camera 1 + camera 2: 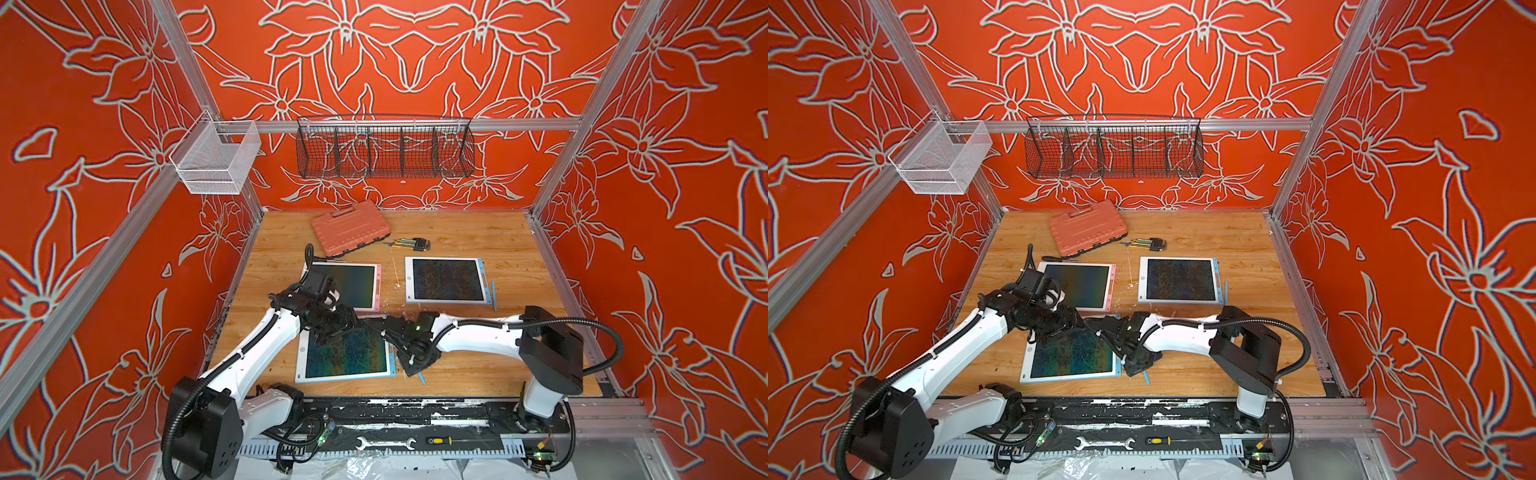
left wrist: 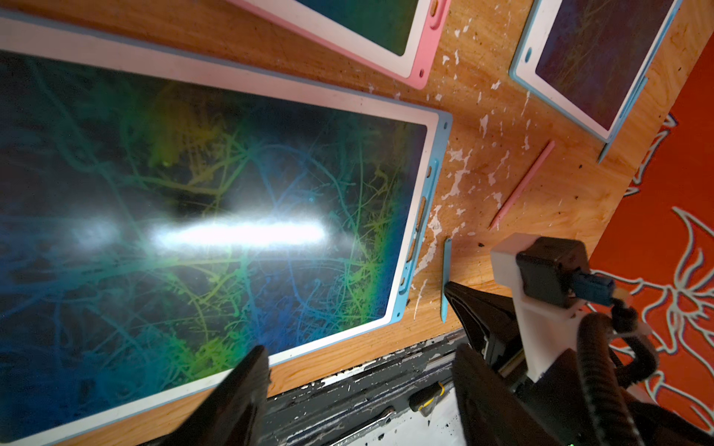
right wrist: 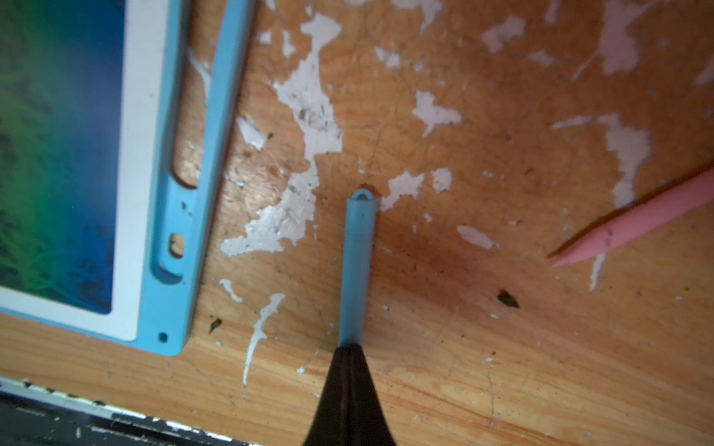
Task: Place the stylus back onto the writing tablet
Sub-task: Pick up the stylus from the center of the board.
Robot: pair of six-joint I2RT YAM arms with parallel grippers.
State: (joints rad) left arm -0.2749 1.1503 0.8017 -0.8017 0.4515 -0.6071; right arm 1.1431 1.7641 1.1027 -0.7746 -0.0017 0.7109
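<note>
A thin blue stylus point(image 3: 357, 270) lies flat on the wooden table, just off the slotted right edge of the near blue-framed writing tablet point(image 3: 135, 154). My right gripper point(image 3: 349, 347) is shut on the stylus around mid-length, and both ends stick out past the fingertips in the left wrist view point(image 2: 447, 266). In both top views only the stylus tip point(image 1: 422, 378) point(image 1: 1146, 377) shows below the right gripper point(image 1: 411, 368). My left gripper point(image 2: 359, 351) is open with nothing between its fingers. It hovers over the far left part of that tablet point(image 1: 353, 361) point(image 1: 1075, 361).
A pink stylus point(image 3: 637, 220) lies loose to the right of the blue one. Farther back are a pink-framed tablet point(image 1: 357, 282), a second blue tablet point(image 1: 446, 279) with its own stylus point(image 1: 493, 295), an orange tool case point(image 1: 349, 226) and hex keys point(image 1: 411, 244).
</note>
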